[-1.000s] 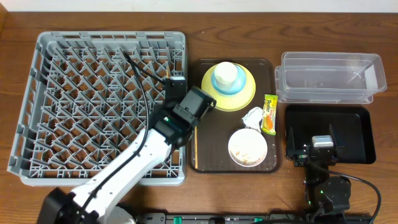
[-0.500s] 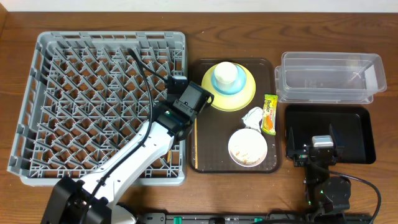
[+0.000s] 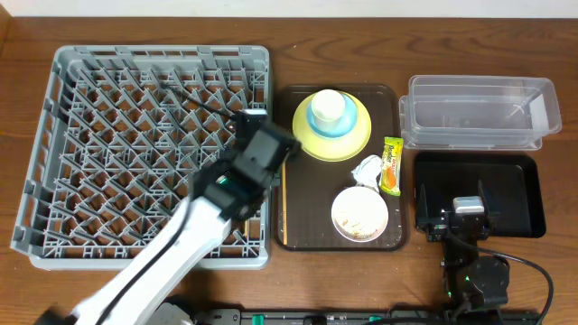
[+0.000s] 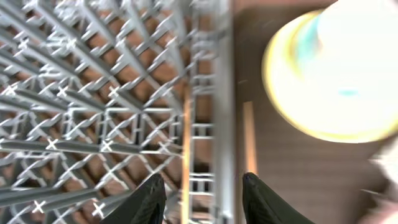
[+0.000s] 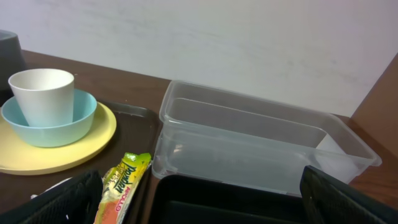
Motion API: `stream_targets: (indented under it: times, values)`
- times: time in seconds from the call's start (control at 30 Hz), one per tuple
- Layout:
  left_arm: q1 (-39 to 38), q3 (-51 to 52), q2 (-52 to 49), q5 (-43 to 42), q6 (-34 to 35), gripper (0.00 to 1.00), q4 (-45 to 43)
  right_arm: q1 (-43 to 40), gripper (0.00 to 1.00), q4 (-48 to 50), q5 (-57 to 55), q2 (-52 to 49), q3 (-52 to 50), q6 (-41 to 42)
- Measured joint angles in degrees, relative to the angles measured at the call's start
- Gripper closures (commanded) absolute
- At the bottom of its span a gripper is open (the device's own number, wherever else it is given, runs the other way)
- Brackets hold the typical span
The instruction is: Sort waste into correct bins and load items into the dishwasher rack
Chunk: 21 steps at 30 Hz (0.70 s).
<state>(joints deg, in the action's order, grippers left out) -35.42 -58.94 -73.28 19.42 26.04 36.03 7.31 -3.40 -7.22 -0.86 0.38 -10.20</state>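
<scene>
The left gripper (image 4: 203,183) hangs over the right edge of the dishwasher rack (image 3: 90,135), fingers spread, nothing between them. One chopstick (image 4: 249,134) lies on the brown tray (image 3: 302,203) beside the rack; a blurred wooden streak (image 4: 186,155) inside it may be the other. The right gripper (image 5: 200,183), spread wide, hovers over the black tray (image 3: 515,194).

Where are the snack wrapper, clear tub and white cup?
snack wrapper (image 3: 391,167), overhead view, middle of the pack.
clear tub (image 5: 239,155), right wrist view, near wall.
white cup (image 5: 42,94), right wrist view, side wall.
</scene>
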Motion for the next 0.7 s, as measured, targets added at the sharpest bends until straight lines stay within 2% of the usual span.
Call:
stream_targets:
  times: [0.13,0.27,0.47,0.7]
  values:
    - [0.0,0.0,7.23,-6.03,0.96,0.57,0.83,0.0,0.01,0.0,0.0,0.0,0.0,-0.02]
    - [-0.22,0.0,9.03,-10.12,4.46,0.58,4.9,0.0,0.01,0.02,0.0,0.0,0.0,0.0]
    - [-3.43,1.09,4.57,-12.13,8.44,0.58,5.68,0.0,0.01,0.0,0.0,0.0,0.0,-0.02]
    - [-9.25,3.26,-5.99,-10.64,9.6,0.58,2.84,0.0,0.01,0.0,0.0,0.0,0.0,0.0]
